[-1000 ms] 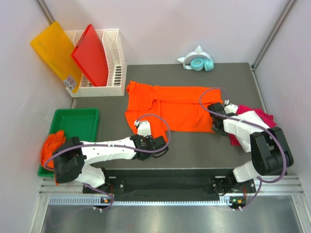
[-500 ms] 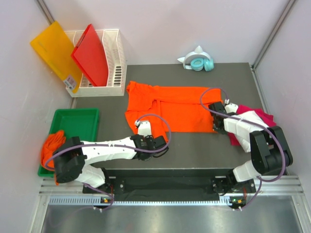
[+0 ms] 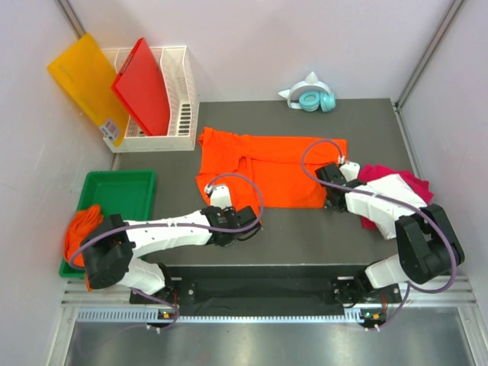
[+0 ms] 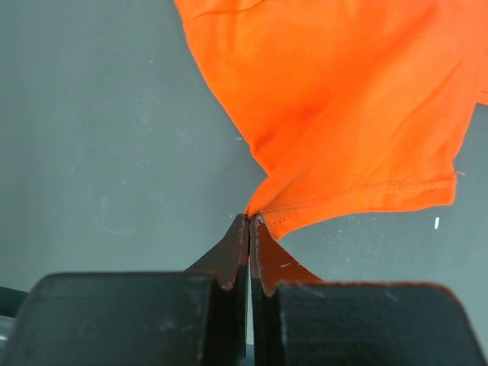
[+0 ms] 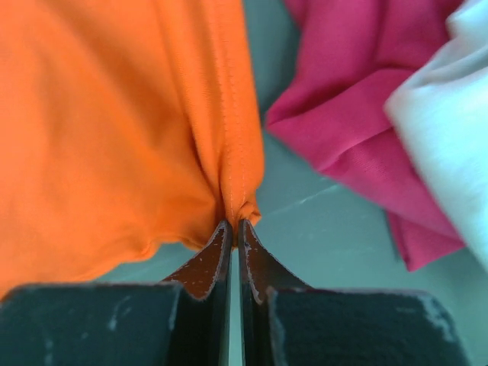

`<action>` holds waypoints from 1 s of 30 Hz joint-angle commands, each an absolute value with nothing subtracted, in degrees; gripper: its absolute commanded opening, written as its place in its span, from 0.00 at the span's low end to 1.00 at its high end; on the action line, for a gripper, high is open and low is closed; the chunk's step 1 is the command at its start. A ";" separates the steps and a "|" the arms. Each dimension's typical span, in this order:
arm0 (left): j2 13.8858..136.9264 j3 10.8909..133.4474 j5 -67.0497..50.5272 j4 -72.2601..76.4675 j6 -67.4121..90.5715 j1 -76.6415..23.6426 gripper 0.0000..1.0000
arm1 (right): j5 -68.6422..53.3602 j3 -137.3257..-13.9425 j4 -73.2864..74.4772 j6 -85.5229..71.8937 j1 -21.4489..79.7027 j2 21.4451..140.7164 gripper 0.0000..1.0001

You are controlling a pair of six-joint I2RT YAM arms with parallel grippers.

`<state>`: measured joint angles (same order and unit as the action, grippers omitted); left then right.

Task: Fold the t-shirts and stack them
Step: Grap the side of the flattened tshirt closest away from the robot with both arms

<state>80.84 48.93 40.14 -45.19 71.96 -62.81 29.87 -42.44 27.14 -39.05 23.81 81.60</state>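
A bright orange t-shirt (image 3: pixel 267 164) lies spread across the dark table (image 3: pixel 305 236). My left gripper (image 3: pixel 254 223) is shut on its near left hem corner, seen in the left wrist view with the orange t-shirt (image 4: pixel 335 99) stretching away from the gripper (image 4: pixel 250 221). My right gripper (image 3: pixel 329 200) is shut on the shirt's near right edge; in the right wrist view the bunched hem of the orange t-shirt (image 5: pixel 114 130) sits between the tips of the gripper (image 5: pixel 234 223). A magenta-pink t-shirt (image 3: pixel 400 179) (image 5: pixel 358 99) and a white t-shirt (image 5: pixel 450 114) lie just to the right.
More orange t-shirts (image 3: pixel 80 229) are piled at the left end of a green tray (image 3: pixel 122 194). A white basket (image 3: pixel 183 99) at the back left holds a red board (image 3: pixel 145 84), with a yellow board (image 3: pixel 84 80) leaning beside it. Teal headphones (image 3: pixel 313 99) sit at the table's far edge.
My right gripper has shut on the orange shirt's right edge and drawn it slightly left. My left gripper, still shut on its corner, has shifted a little toward the far side.
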 commanded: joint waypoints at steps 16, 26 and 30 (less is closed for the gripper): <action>74.44 52.91 44.20 -54.58 78.92 -67.68 0.00 | 34.01 -43.24 35.59 -42.02 31.21 71.28 0.00; 74.97 54.58 47.64 -51.42 73.66 -61.71 0.00 | 34.72 -46.23 34.80 -35.86 22.24 69.87 0.00; 74.27 54.40 47.20 -48.87 68.57 -55.04 0.00 | 34.10 -47.02 34.54 -36.03 20.22 70.31 0.00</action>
<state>75.53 52.73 45.21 -51.35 73.93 -60.18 33.15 -43.81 34.48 -37.34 21.89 71.61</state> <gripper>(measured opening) 0.012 0.013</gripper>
